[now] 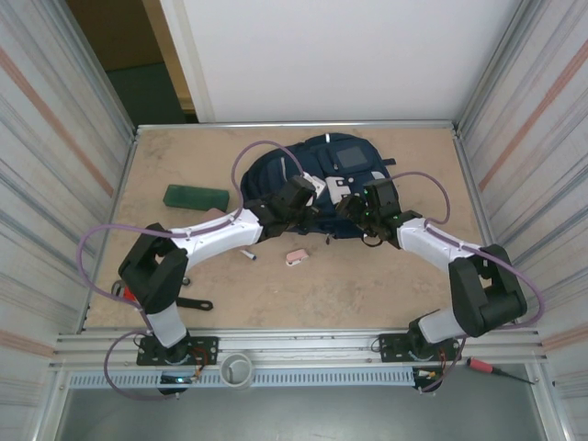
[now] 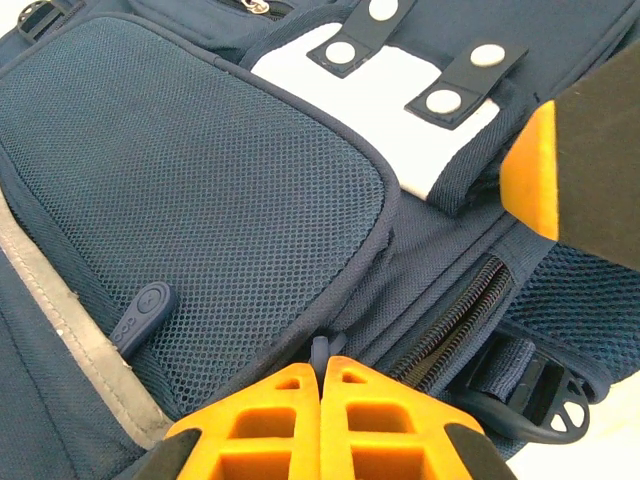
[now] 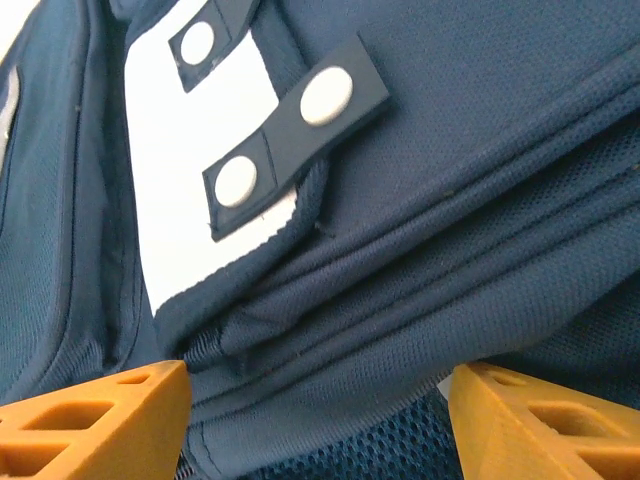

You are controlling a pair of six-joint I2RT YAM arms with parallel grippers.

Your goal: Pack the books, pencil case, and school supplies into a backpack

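Top external view first: the table [image 1: 386, 294] carries the backpack [image 1: 342, 158] at its far middle, lying flat, and both arms reach in to its near edge. Left of it, well apart, the green pencil case lies flat on the wood.

On to the tools. In the left wrist view, the left gripper [image 2: 321, 378] has its orange fingers pressed tight together. A small navy zip tab [image 2: 320, 347] pokes up from between the tips, pinched, at the end of the zip [image 2: 450, 315] beside the mesh pocket [image 2: 200, 200].

Over in the right wrist view, the right gripper [image 3: 320, 378] stands spread wide, one finger at each lower corner. Folds of backpack fabric lie between them, nothing clamped. The white patch [image 3: 175, 130] with its snap straps sits just above.

On the table, on the backpack's near side, a black spanner [image 1: 195, 303] lies by the left arm's base. A pink piece [image 1: 296, 257] sits just below the grippers, with a tiny marker [image 1: 248, 254] to its left. Both lie apart from the backpack.
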